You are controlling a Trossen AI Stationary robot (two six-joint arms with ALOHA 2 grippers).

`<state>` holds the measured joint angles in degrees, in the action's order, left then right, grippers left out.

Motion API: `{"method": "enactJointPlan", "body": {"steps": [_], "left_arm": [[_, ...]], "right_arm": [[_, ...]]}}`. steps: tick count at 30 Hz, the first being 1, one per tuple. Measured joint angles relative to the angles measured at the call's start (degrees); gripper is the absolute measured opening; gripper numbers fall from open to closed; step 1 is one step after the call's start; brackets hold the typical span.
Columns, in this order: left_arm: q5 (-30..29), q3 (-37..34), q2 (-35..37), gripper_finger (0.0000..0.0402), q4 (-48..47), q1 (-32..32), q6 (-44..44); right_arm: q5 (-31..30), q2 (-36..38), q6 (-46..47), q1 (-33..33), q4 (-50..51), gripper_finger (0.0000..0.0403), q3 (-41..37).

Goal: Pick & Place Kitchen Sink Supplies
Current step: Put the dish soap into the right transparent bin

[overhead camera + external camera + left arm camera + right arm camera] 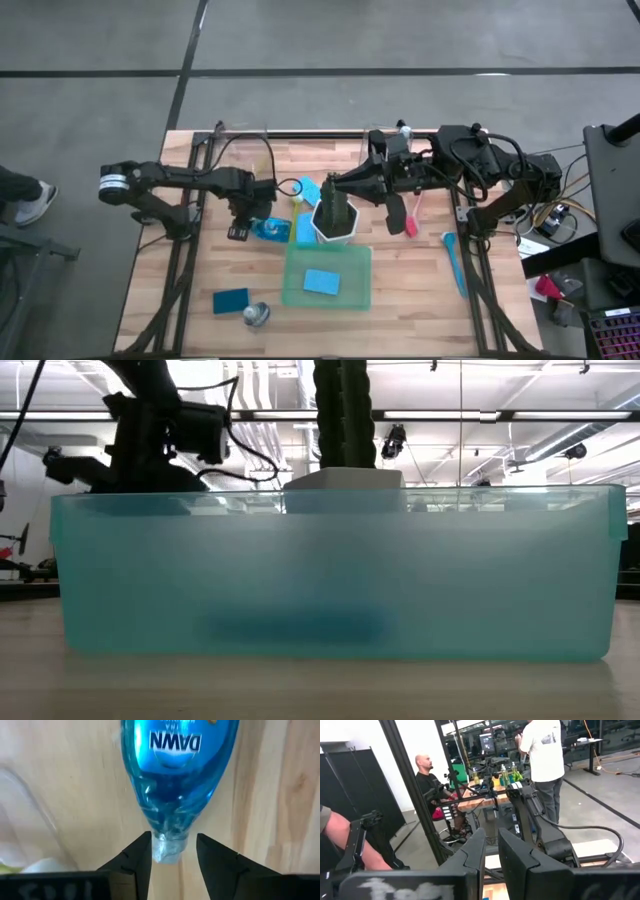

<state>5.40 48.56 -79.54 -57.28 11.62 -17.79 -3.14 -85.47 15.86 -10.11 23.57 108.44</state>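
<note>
Risk: left end effector [172, 851] straddles only narrow cap end of clear plastic bottle of blue dish liquid [179, 775] lying flat on wooden surface [280, 795]; fingers part-closed beside cap, contact unclear; slick neck likely slips out or pivots on lift. Right end effector [491, 851] idle, clenched, empty, raised above surface. Low view blocked by translucent green tray [335, 575]; dark blur inside unreadable.

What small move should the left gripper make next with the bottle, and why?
Probably open wider and go lower around the bottle before closing. The left gripper has its fingers on either side of the bottle neck, with small gaps visible, so the grip does not look firm yet.
</note>
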Motion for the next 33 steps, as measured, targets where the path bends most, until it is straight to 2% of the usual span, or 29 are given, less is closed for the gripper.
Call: {"method": "enactJointPlan", "body": {"steps": [10,17,20,23,26,30,33], "left_arm": [[-1.4,3.4,2.6,0.0147,-8.0,-1.7,3.1],[-2.8,1.2,8.3,0.0153,-6.4,-7.5,9.3],[-3.6,-0.6,9.2,0.0176,-4.3,-9.6,12.5],[-9.0,-2.1,8.9,0.0206,-3.8,-12.1,15.8],[-11.6,-4.1,8.8,0.0237,-1.2,-13.9,16.6],[-12.4,-6.3,8.5,0.0272,2.2,-14.8,17.5],[-13.0,-6.2,6.8,0.0282,2.1,-14.8,17.6]], "right_arm": [[0.2,0.2,0.2,-0.4,0.0,0.005,0.0],[0.5,0.2,-0.8,-0.5,0.7,0.005,0.0],[0.6,0.2,-1.3,-0.5,1.7,0.005,0.0],[0.6,0.2,-1.6,-0.5,2.3,0.005,0.0],[0.5,0.2,-2.7,-0.5,2.5,0.005,0.0],[0.5,0.2,-2.9,-0.5,2.5,0.005,0.0],[0.5,0.2,-2.8,-0.5,2.5,0.005,0.0]]}}
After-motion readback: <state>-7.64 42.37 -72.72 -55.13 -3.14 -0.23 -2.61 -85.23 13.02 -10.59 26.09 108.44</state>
